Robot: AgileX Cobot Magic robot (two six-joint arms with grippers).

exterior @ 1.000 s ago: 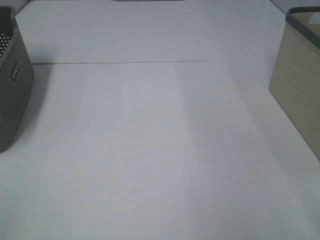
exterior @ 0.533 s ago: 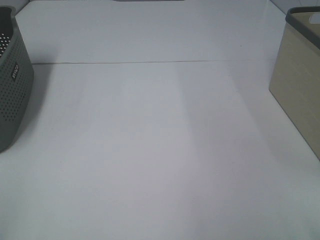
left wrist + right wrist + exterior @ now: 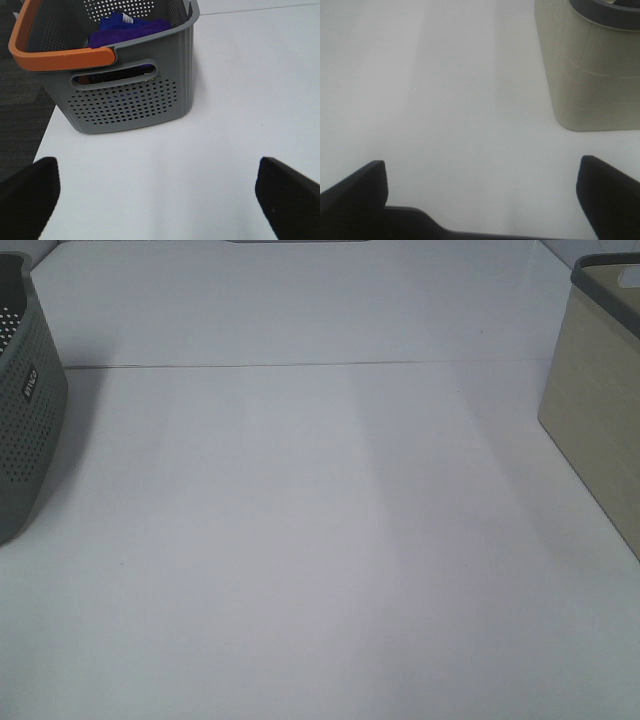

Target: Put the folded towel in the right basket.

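Observation:
A folded blue-purple towel lies inside the grey perforated basket with an orange handle; this basket stands at the table's left edge. The beige right basket with a dark rim stands at the right edge and also shows in the right wrist view. My left gripper is open and empty, a short way from the grey basket above the table. My right gripper is open and empty, near the beige basket. Neither gripper shows in the exterior high view.
The white table has a thin seam running across its far part. Dark floor lies beyond the table's left edge beside the grey basket.

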